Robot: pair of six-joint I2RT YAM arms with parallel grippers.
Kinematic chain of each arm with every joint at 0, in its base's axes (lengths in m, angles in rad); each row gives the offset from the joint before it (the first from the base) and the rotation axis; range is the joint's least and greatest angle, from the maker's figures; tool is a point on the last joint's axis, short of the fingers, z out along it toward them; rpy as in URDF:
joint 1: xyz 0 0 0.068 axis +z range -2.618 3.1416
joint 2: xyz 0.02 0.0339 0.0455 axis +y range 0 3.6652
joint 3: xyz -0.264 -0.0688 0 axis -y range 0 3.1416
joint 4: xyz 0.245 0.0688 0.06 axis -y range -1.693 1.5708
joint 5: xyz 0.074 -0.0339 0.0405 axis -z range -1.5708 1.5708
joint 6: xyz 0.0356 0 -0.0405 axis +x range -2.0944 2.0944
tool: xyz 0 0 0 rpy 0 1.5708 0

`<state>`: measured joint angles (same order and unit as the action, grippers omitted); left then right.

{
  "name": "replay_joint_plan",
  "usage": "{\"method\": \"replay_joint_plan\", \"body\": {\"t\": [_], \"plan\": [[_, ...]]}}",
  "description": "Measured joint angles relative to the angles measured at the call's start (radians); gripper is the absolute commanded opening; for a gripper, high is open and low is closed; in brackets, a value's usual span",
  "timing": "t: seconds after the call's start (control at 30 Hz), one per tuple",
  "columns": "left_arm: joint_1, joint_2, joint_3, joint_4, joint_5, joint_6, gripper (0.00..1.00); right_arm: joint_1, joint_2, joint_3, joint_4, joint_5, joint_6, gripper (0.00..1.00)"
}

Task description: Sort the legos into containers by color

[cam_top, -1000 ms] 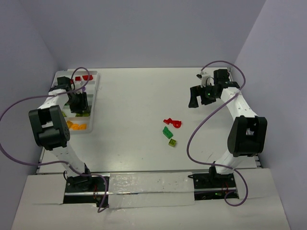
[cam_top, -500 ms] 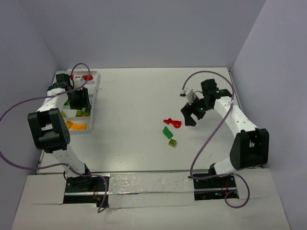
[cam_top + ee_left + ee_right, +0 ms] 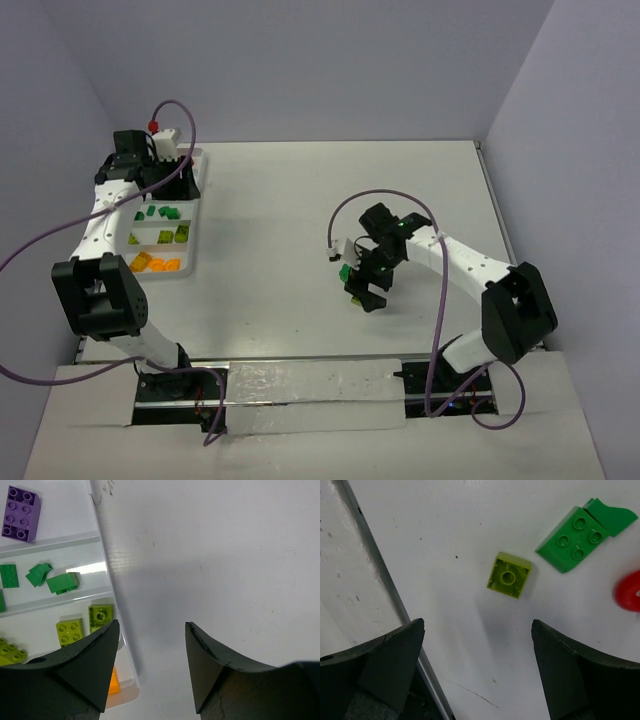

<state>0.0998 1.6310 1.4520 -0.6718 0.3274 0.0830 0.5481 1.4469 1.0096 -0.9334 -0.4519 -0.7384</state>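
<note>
The right claw (image 3: 477,626) is seen released and empty over the bench (image 3: 445,540). A loose lime brick (image 3: 509,575) is noted ahead of its fingers, a loose green brick (image 3: 571,539) just beside, and a red piece (image 3: 629,591) near. The left claw (image 3: 152,625) is seen released and empty at the tray (image 3: 111,587) edge. A purple brick (image 3: 20,513), green bricks (image 3: 62,582) and lime bricks (image 3: 70,631) are kept in separate compartments.

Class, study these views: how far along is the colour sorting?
Done: a purple brick, dark green bricks, lime bricks and orange bricks lie in separate compartments of the white plastic tray. In hand: nothing; the open right gripper hovers over a lime studded brick, the left gripper is open, empty. Left: that brick, a green four-stud brick and a red piece.
</note>
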Motion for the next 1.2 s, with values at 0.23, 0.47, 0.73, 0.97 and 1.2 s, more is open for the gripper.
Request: {"method": "replay_joint_plan", "body": {"t": [0.23,0.47,0.73,0.97,1.2], "plan": [[0.001,-0.065,-0.055,0.003,-0.023,0.019,0.65,0.075,0.101,-0.004,0.057,0.054,0.159,0.94],[0.001,-0.116,-0.1,0.011,-0.042,0.036,0.65,0.118,0.192,-0.005,0.133,0.146,0.296,0.91],[0.001,-0.118,-0.127,0.029,-0.043,0.037,0.63,0.122,0.223,-0.008,0.203,0.256,0.363,0.71],[0.001,-0.12,-0.131,0.048,-0.016,0.037,0.62,0.127,0.226,-0.04,0.262,0.321,0.373,0.44],[0.001,-0.149,-0.151,0.05,0.062,0.023,0.61,0.13,0.172,-0.086,0.301,0.297,0.371,0.23]]}}
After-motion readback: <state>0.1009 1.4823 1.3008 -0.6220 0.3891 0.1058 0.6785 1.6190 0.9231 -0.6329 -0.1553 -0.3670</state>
